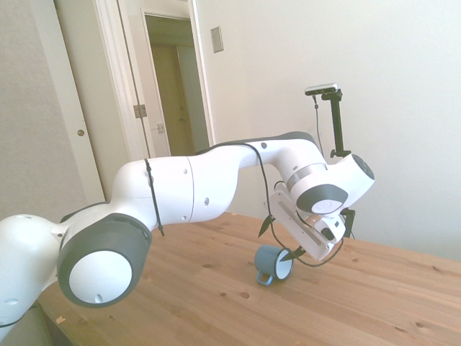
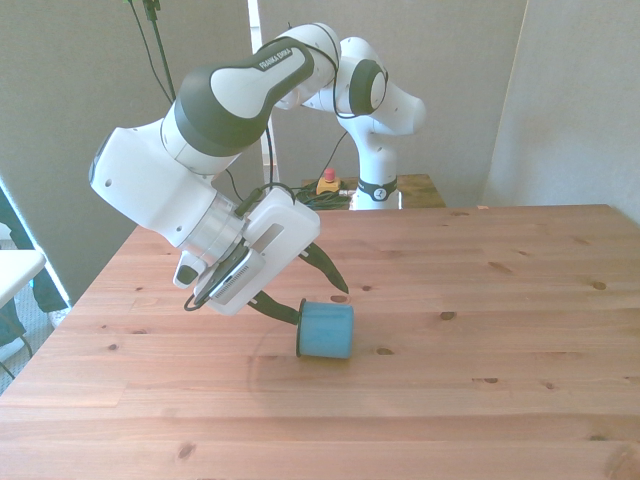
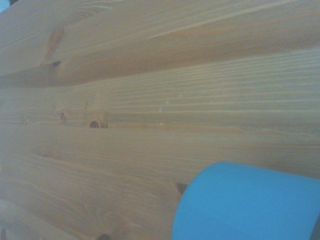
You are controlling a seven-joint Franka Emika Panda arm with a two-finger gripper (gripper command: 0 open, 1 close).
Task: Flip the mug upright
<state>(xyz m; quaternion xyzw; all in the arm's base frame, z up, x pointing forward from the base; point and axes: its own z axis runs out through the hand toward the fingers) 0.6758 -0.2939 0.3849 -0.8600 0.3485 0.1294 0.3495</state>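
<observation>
The mug [image 2: 326, 331] lies sideways, its handle hidden behind its blue body.

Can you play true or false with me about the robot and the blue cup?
1. The mug lies on its side on the table. True.
2. The mug is red. False: it is blue outside and white inside.
3. The hand is right next to the mug with its fingers apart. True.
4. The mug is lifted high in the air. False: it is down at the tabletop.
5. There are three mugs on the table. False: only one is there.
</observation>
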